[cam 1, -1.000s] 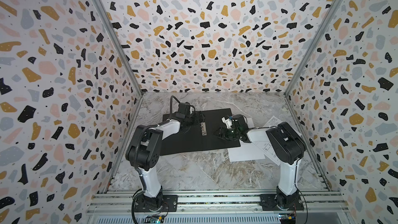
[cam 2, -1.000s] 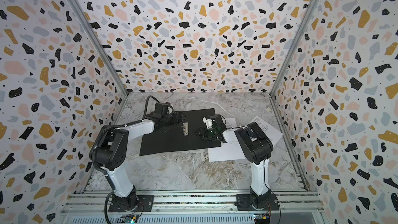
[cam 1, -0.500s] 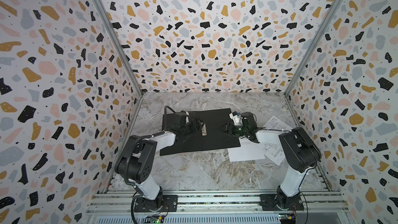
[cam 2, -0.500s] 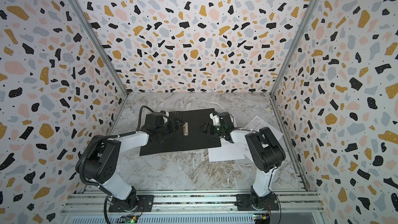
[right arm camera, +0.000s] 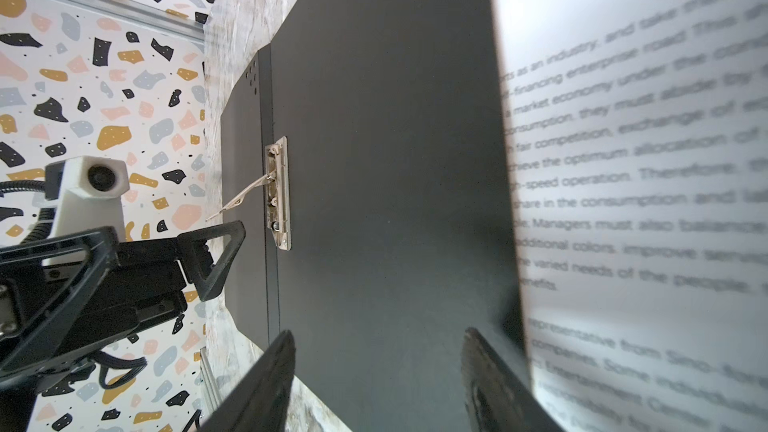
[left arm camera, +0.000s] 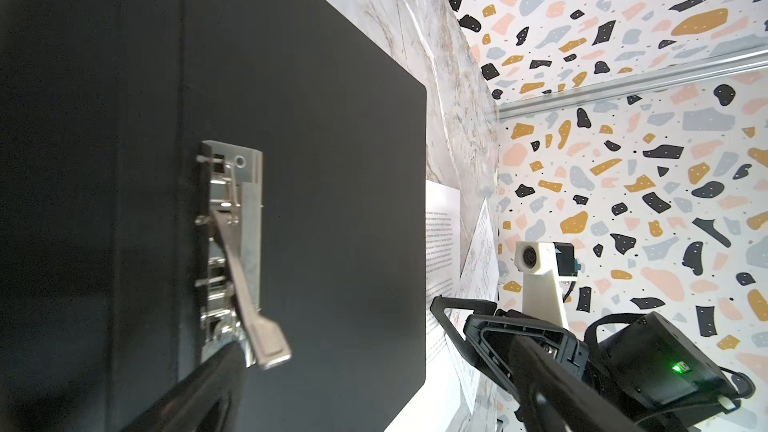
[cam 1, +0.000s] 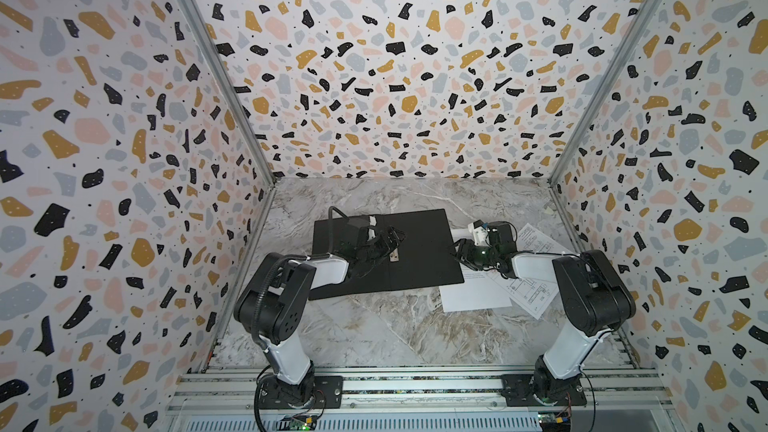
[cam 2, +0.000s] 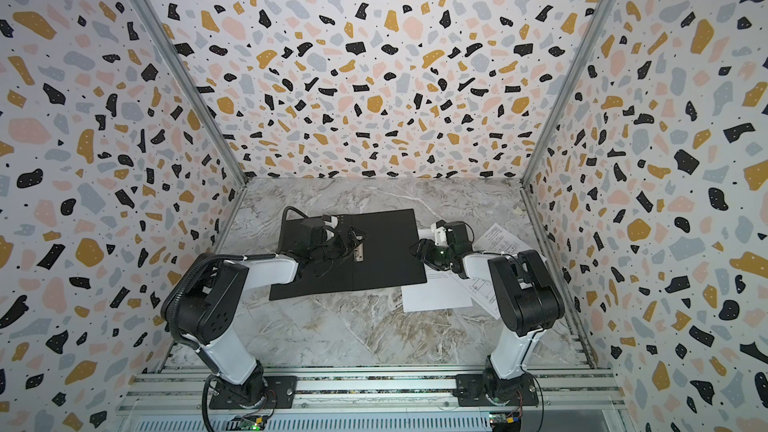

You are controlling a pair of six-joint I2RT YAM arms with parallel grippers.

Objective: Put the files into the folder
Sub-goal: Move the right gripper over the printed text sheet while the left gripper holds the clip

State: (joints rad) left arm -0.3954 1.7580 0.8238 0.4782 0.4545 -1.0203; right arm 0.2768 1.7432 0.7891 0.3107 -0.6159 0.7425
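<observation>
Black-lined flat folder (cam 1: 419,238) lies open on marble tabletop (cam 1: 374,326), steel clip lever (left arm camera: 245,284) raised — left hand (cam 1: 388,243) gapes wide, empty; right hand (right arm camera: 376,332) half-open, empty.

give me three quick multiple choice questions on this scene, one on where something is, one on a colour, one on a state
1. Where do the paper sheets lie relative to the folder?
A) on top of it
B) on the table at its edge on the right arm's side
C) at the far back of the table

2. What colour is the folder's upward face?
A) black
B) orange
C) white

3. How is the metal clip's lever?
A) pressed flat
B) missing
C) raised

Answers: 1 B, both top views show them on the marble at that edge; 2 A, every view shows a black surface; 3 C, the right wrist view shows it angled away from the folder.
</observation>
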